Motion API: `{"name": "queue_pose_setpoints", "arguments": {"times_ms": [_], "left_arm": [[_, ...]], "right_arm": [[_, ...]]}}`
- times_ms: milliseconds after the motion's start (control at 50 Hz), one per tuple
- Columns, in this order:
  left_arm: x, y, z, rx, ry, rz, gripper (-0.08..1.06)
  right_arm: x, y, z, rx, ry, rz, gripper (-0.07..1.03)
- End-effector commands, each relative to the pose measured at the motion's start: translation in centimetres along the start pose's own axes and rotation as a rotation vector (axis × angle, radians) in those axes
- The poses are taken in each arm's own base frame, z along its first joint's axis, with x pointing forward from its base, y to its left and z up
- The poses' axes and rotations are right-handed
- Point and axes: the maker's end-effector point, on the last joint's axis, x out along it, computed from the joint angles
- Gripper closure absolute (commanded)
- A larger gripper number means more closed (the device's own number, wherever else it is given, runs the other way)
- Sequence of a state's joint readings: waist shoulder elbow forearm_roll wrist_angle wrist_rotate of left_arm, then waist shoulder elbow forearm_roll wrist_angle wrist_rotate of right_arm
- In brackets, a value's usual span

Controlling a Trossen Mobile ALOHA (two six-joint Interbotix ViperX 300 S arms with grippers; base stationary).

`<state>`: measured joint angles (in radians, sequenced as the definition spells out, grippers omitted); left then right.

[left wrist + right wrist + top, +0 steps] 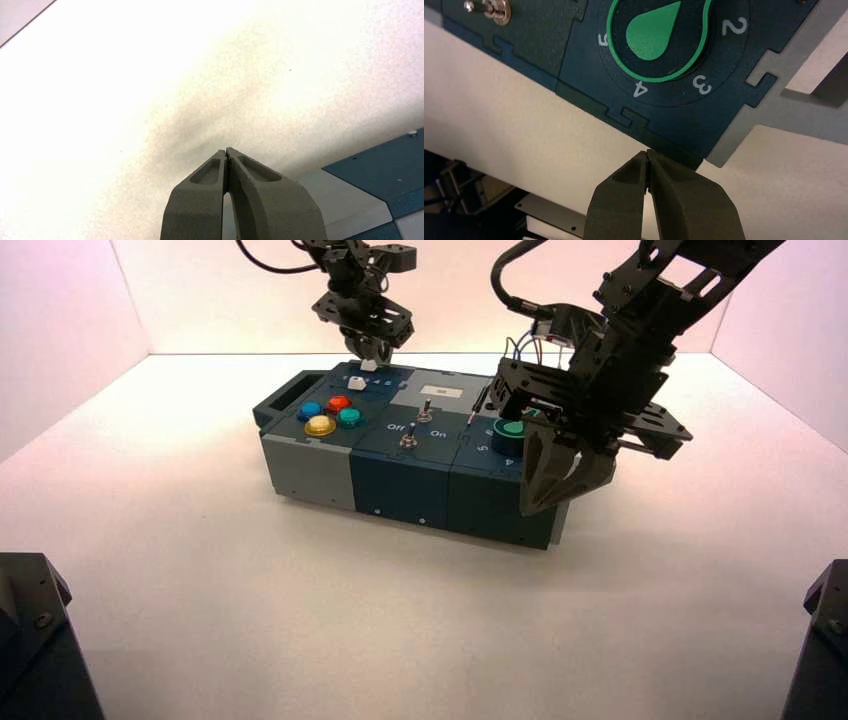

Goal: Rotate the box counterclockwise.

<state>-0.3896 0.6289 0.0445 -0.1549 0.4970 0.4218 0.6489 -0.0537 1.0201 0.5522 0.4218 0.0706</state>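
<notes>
Jaws clenched on both arms, tips pressed together with nothing between them, as each wrist view shows. Box (420, 455) sits centre of the high view, slightly upper of middle, on the white table (300, 620); its long axis runs from upper left to lower right of the frame, grey end at left, dark-teal end at right. Right gripper (545, 502) hangs at the lower right corner of the box, fingertips down against the near front face just below the green dial (513, 428); in the right wrist view its closed tips (647, 156) lie at the box's near edge, close by the corner, with the dial's numerals 2, 3, 4 and 5 readable above. Contact there looks likely but I can't confirm it. Left gripper (368, 358) stands at the far long side, toward the upper middle of the frame, just over a small white part (357, 383) on the box top; its wrist view shows mostly bare table with only a corner of the box in the lower right of that picture. So the two tips bracket the box on opposite long sides and at opposite ends. Judgement: that is a couple; right pushing away at the near right corner, left pulling the far side nearward, would swing it counterclockwise. Coloured buttons (330, 415) and toggle switches (417, 425) lie between, clear of both tips.
</notes>
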Motion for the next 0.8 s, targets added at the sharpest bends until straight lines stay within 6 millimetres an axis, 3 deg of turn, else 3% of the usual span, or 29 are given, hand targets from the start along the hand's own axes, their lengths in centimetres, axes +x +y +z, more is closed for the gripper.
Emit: {"name": "queue_pose_setpoints", "arguments": {"times_ms": [20,340,800], "left_arm": [[-0.4,-0.8,-0.7,0.02,0.02,-0.011,1.01],[-1.0,-1.2,-1.6,0.02,0.036,-0.017,1.01],[-2.3,-2.0,-3.8,0.025,0.068,-0.027,1.01]], "right_arm": [[-0.2,-0.7,2.0,0.028,-0.048,-0.007,0.98],[0.2,-1.6,2.8,0.037,-0.045,-0.03,0.98],[0.5,-1.2,4.7,0.013,-0.063,-0.035,0.98]]}}
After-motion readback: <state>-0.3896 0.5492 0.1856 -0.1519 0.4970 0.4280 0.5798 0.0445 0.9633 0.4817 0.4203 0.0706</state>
